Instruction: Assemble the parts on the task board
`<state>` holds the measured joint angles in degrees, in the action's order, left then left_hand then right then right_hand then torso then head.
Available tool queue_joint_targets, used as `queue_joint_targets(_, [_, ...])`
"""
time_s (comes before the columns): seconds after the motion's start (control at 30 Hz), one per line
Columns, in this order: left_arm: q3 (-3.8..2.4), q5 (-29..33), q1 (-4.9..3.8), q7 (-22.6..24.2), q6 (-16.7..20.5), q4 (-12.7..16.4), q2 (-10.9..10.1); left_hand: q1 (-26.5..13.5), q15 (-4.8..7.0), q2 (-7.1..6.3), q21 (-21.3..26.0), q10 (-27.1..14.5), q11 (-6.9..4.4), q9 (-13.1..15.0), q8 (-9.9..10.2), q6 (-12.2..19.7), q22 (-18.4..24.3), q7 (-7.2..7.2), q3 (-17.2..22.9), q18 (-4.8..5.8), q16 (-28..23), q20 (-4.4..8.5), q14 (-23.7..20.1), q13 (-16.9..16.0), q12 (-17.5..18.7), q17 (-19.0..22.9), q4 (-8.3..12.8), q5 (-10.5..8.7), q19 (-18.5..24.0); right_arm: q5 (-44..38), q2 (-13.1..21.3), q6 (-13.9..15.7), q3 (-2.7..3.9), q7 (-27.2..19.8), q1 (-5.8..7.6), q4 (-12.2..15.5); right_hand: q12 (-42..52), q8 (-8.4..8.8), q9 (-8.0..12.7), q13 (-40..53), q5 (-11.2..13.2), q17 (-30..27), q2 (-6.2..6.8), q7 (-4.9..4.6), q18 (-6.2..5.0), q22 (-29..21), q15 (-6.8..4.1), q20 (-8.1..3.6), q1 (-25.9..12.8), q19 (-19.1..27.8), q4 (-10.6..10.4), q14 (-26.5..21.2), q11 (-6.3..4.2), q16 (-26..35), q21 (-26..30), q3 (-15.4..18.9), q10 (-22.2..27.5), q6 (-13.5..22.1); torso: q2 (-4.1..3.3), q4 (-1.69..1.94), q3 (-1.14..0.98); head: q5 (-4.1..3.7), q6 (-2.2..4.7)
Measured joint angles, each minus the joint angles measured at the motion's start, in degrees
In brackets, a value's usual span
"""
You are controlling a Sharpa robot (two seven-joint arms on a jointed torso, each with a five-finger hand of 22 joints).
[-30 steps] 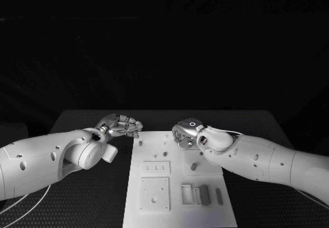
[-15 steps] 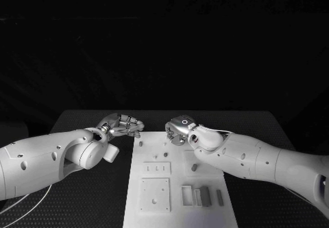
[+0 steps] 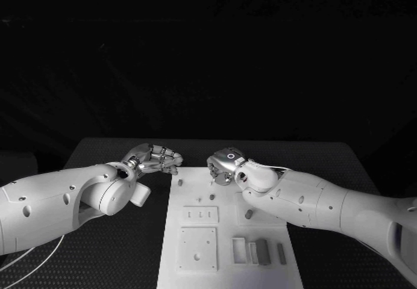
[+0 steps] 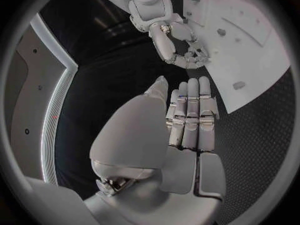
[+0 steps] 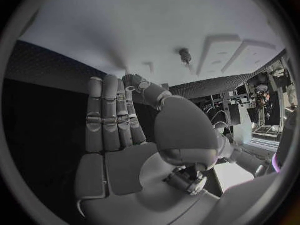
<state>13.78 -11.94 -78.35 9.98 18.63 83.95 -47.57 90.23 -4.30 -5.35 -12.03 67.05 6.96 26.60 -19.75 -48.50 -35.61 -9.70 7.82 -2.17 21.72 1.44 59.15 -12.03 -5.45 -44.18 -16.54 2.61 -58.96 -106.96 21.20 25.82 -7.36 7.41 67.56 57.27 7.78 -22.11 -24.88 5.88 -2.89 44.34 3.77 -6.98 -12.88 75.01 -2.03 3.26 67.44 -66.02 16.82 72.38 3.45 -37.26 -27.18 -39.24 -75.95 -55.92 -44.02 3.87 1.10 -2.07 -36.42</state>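
Parts [image 3: 258, 250] lie grouped as a few small upright blocks at the near right of the white task board [image 3: 228, 211], which sits flat in the middle of your black table [image 3: 113, 253]. You can see the table has a fine woven or dotted texture, and beyond its far edge the room is dark.

Going left to right: your left hand [image 3: 155, 159] hovers over the table just beside the board's far left corner. In the left wrist view its fingers [image 4: 190, 116] lie straight and close together with the thumb alongside, holding nothing and touching nothing. A loose cable [image 3: 31, 256] trails on the table under the left arm.

On the board you see two raised square plates [image 3: 198, 248], flat and matte with small holes, and a few short pegs [image 3: 249, 214] standing farther back.

Your right hand [image 3: 224, 165] is over the board's far edge. In the right wrist view its fingers [image 5: 111, 116] are straight and side by side, nothing in them; whether they touch the board you cannot tell.
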Motion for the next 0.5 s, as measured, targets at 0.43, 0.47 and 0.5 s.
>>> queue_joint_targets(0.43, [0.01, 0.0, -0.03, 0.0, 0.01, -0.05, -0.04, 0.0, 0.0, 0.0, 0.23, 0.0, 0.0, 0.04, 0.0, 0.0, -0.05, 0.0, 0.0, 0.0, 0.0, 0.0, 0.0, 0.01, 0.0, -0.12, 0.0, 0.0, 0.0, -1.66, -0.29, -0.19, -0.01, 0.14, -0.02, -0.78, 0.01, 0.13, 0.02, 0.02, 0.02, 0.09, 0.0, -0.01, 0.0, 0.0, 0.02, 0.02, 0.01, 0.0, 0.01, -0.01, 0.0, 0.0, -0.21, 0.02, 0.02, 0.01, -0.43, 0.19, 0.14, 0.0, 0.02])
queue_joint_targets(0.47, [0.01, 0.0, -0.03, 0.0, 0.01, -0.05, -0.05, 0.0, 0.0, 0.0, 0.23, 0.0, 0.0, 0.04, 0.0, 0.0, -0.05, 0.0, 0.0, 0.0, 0.0, 0.0, 0.0, 0.0, 0.0, -0.12, 0.0, 0.0, 0.0, -1.76, -0.34, -0.19, -0.01, 0.12, -0.02, -0.82, 0.01, 0.14, 0.02, 0.06, 0.02, 0.09, 0.0, -0.01, 0.0, 0.0, 0.02, 0.03, 0.01, 0.0, 0.01, -0.02, 0.0, 0.0, -0.21, 0.02, 0.02, 0.01, -0.43, 0.19, 0.14, 0.03, 0.01])
queue_joint_targets(0.5, [0.01, 0.0, -0.03, 0.0, 0.0, -0.04, -0.07, 0.0, 0.0, 0.0, 0.23, 0.0, 0.0, 0.04, 0.0, 0.0, -0.05, 0.0, 0.0, 0.0, 0.0, 0.0, 0.0, -0.03, 0.0, -0.12, 0.0, 0.0, 0.0, -1.84, -0.38, -0.19, -0.01, 0.1, -0.02, -0.85, 0.01, 0.14, 0.02, 0.08, 0.02, 0.09, 0.0, -0.01, 0.0, 0.0, 0.02, 0.03, 0.01, 0.0, 0.01, -0.02, 0.01, 0.0, -0.21, 0.02, 0.02, 0.01, -0.44, 0.19, 0.1, 0.04, 0.0])
